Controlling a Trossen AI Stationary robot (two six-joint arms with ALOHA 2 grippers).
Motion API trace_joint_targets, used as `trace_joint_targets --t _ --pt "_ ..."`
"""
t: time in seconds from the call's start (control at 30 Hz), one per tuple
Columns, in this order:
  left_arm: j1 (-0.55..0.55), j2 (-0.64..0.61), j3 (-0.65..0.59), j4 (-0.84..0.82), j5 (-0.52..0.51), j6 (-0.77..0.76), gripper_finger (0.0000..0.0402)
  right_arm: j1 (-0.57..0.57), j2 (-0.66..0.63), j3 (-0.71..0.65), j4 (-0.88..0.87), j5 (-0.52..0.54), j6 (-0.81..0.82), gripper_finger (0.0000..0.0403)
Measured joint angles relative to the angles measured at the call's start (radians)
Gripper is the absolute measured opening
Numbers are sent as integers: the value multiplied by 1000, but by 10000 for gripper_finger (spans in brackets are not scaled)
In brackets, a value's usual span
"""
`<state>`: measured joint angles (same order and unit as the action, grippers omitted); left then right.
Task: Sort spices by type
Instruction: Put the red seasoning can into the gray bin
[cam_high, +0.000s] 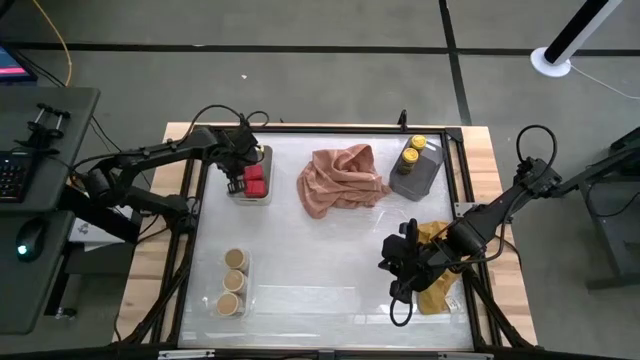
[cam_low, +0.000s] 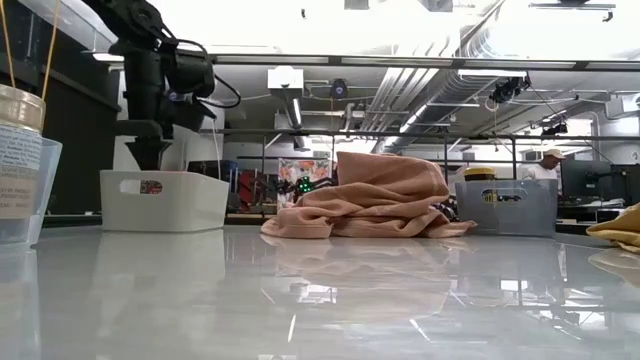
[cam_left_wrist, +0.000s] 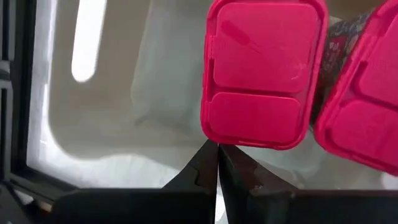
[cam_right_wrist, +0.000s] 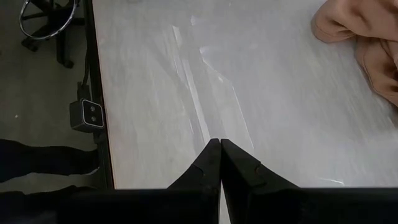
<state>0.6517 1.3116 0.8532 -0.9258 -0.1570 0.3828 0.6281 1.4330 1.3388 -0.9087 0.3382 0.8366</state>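
Note:
Two red boxy spices (cam_high: 256, 180) (cam_left_wrist: 264, 71) sit in the white tray (cam_high: 262, 197) (cam_low: 165, 200) at the far left. My left gripper (cam_high: 240, 180) (cam_left_wrist: 217, 148) reaches down into that tray, shut, with its tips at the edge of one red lid and nothing between them. Three tan-lidded jars (cam_high: 233, 281) stand in a clear tray at the near left. Two yellow-lidded jars (cam_high: 413, 150) stand in the grey tray (cam_high: 415, 178) at the far right. My right gripper (cam_high: 398, 268) (cam_right_wrist: 219, 143) hangs shut above bare table at the near right. My left gripper comes from above, pointing steeply down, with its shut fingertips (cam_left_wrist: 208, 155) at the edge of the red box's lid (cam_left_wrist: 249, 140). Whether they touch the lid I cannot tell.
A crumpled pink cloth (cam_high: 340, 178) (cam_low: 375, 195) lies at the far middle of the table. A yellow cloth (cam_high: 436, 272) lies under my right arm near the right edge. Bare table stretches across the middle and the near side.

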Motion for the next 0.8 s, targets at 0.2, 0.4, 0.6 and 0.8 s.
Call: trace_joint_targets --t 0.2,0.4,0.6,0.8 --pt "-21 7 0 39 -2 80 0 0 0 0 0 0 0 0" --pt "-52 6 0 34 -59 234 0 0 0 0 0 0 0 0" --pt "-20 1 47 48 -197 280 0 0 0 0 0 0 0 0" --pt "20 8 69 199 70 144 0 0 0 0 0 0 1 0"
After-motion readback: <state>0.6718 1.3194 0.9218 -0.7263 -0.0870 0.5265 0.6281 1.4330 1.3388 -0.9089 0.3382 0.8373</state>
